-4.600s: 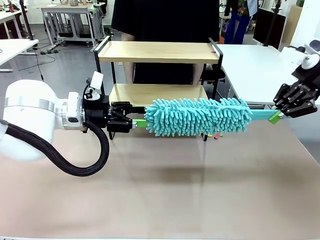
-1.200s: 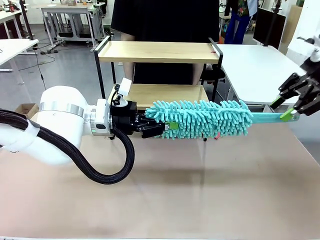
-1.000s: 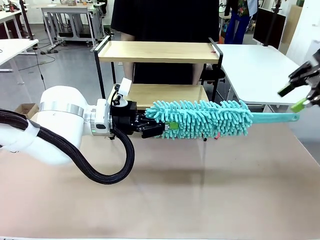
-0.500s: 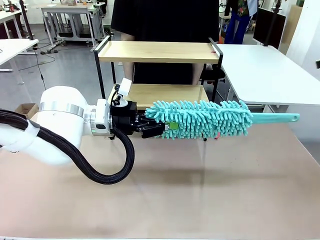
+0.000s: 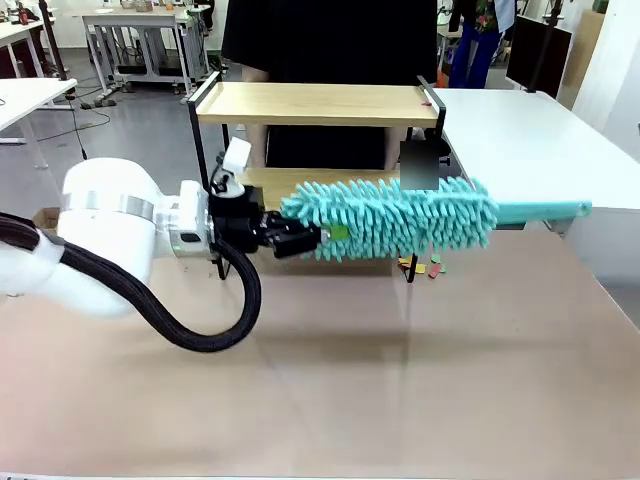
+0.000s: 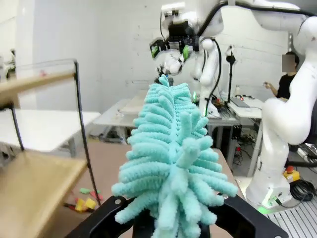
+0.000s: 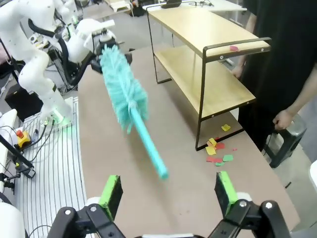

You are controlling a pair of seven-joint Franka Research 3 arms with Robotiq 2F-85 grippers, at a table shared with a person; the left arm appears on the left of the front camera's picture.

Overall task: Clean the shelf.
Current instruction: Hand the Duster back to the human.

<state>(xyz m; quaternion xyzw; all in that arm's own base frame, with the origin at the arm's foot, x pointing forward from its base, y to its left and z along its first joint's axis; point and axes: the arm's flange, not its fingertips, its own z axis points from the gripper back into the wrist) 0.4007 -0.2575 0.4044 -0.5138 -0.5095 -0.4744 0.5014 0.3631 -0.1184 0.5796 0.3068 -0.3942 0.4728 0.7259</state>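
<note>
Wooden shelf (image 5: 318, 103) behind left hand (image 5: 300, 238)

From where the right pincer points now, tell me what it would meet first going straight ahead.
Probably the turquoise handle of the duster, whose end sits midway between the open right pincer's green pads in the right wrist view. Depth is unclear; if it misses, the brown tabletop comes next.
</note>
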